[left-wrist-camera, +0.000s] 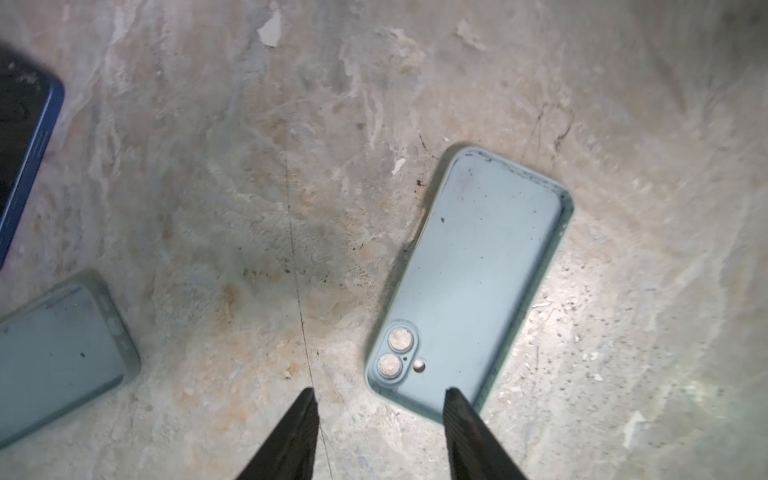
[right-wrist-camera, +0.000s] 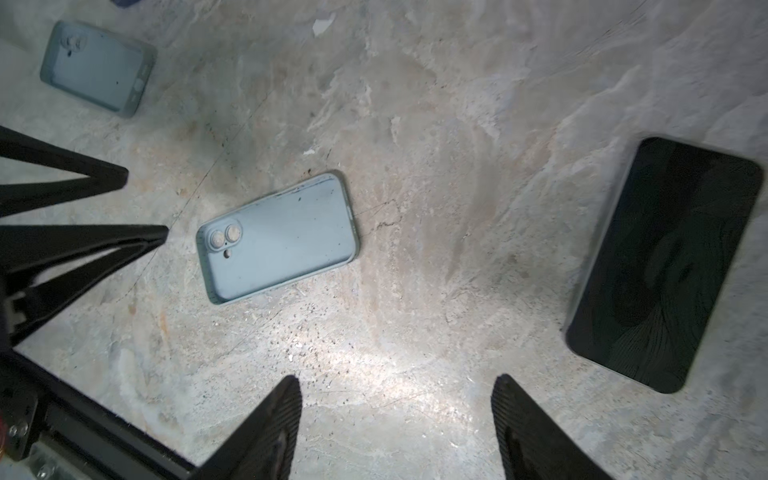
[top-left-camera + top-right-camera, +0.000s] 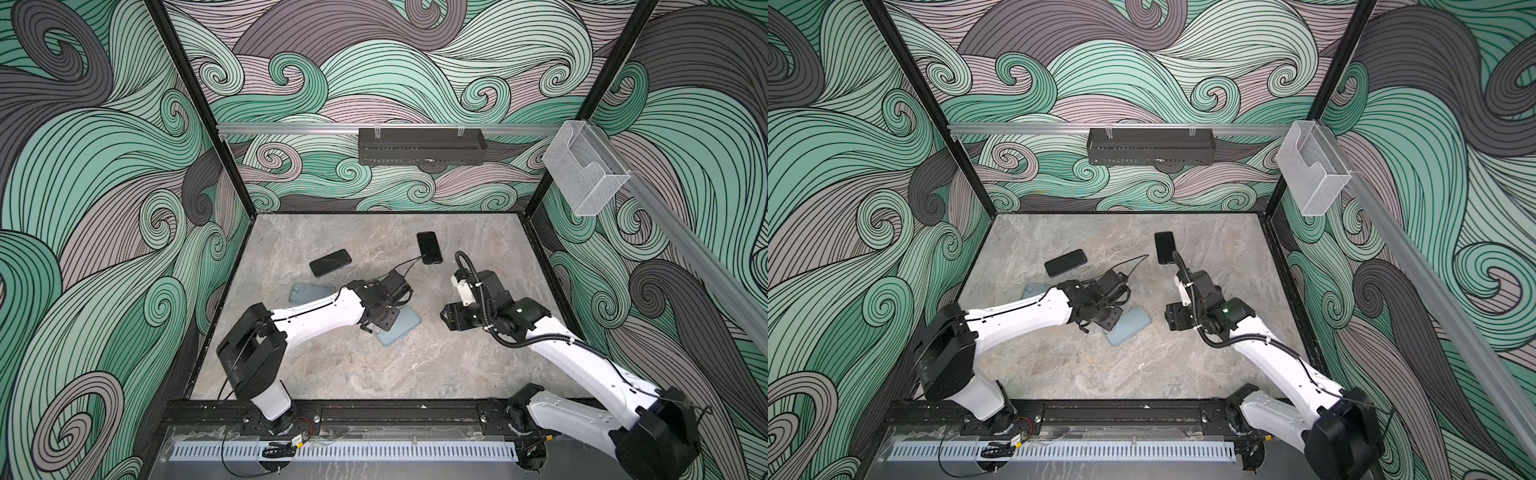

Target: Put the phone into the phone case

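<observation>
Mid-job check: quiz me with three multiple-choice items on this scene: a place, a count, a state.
1. Where is the nearer phone case?
A. held in the right gripper
B. on the table by the left gripper
C. at the table's far right corner

2. How many cases lie on the table?
A. one
B. two
C. four

3. The right gripper is:
A. open, empty
B. shut, empty
C. shut on the nearer phone case

Answers: B, both top views show it lying by that gripper; B, a second case lies further left; A, its fingers stand apart over bare table.
</observation>
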Controlling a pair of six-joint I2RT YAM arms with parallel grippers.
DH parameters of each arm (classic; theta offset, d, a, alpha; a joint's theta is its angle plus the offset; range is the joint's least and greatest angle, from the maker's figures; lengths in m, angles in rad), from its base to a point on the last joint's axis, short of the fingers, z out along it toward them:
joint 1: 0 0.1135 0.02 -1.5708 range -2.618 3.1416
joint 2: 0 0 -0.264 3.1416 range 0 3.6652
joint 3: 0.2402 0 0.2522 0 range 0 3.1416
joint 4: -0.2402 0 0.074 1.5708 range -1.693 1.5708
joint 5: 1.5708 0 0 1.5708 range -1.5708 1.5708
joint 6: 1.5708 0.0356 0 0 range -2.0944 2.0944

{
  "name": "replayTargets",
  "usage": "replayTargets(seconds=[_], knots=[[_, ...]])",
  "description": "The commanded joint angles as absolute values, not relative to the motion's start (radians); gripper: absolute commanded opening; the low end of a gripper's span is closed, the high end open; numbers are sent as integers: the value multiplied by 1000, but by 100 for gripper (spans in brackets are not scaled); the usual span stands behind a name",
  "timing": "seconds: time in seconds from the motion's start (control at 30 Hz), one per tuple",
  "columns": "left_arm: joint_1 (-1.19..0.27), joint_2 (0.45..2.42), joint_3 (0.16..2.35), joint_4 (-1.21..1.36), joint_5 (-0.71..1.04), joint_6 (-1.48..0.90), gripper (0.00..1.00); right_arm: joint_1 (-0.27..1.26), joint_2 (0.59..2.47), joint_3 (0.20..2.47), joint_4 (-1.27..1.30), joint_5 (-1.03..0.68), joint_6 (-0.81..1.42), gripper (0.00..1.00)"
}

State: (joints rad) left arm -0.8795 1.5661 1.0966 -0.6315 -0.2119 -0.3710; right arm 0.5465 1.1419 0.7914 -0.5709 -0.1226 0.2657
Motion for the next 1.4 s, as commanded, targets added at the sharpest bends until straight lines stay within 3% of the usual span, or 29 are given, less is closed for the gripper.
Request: replayTargets(seconds=[0.0,0.27,0.57,0.97,1.1,1.37], knots=[[-879,1504,1016,-590,-169,-679,52,545,1240,819,-490,-246,248,71],[-880,1394,767,-351,-90,-1012,60,534,1514,949,-429,-305,205,65],[-878,1456,701,-214,-89,-1054,52,533,1744,1066,-427,-355,190,58],[-877,1528,671,-130,-86,-1091,40,535,1794,1031,-419,-391,199,57],[-868,1542,672,-112,-91,-1092,28,540,1808,1015,-418,-408,205,57],[-808,1529,666,-94,-84,-1058,23,555,1772,966,-422,-456,227,51]])
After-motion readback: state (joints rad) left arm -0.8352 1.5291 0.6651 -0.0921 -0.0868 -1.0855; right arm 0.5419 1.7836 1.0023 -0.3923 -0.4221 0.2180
